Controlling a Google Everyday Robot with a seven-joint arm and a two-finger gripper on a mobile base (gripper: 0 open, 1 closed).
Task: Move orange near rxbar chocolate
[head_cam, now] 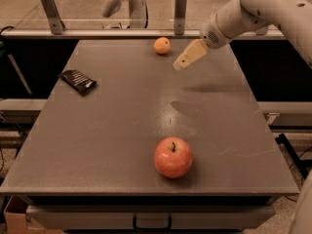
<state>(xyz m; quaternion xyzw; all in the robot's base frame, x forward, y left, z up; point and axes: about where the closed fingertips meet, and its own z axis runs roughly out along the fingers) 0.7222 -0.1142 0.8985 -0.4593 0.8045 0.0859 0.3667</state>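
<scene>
Camera view is showing the gripper (179, 65) hovering empty beside the orange (162, 45) near the far edge, its opening impossible to tell; rxbar (77, 81) lying by the left edge.

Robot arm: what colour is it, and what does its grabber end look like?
The arm is smooth, chunky and whitish-grey, like fat rounded tubes, with a small dotted patch at the wrist. Its gripper is a pale tan wedge, over the far side of the table, beside the orange. No cables show.

White rounded arm (273, 6) ends in tan gripper (180, 65) above the table (122, 130).
</scene>
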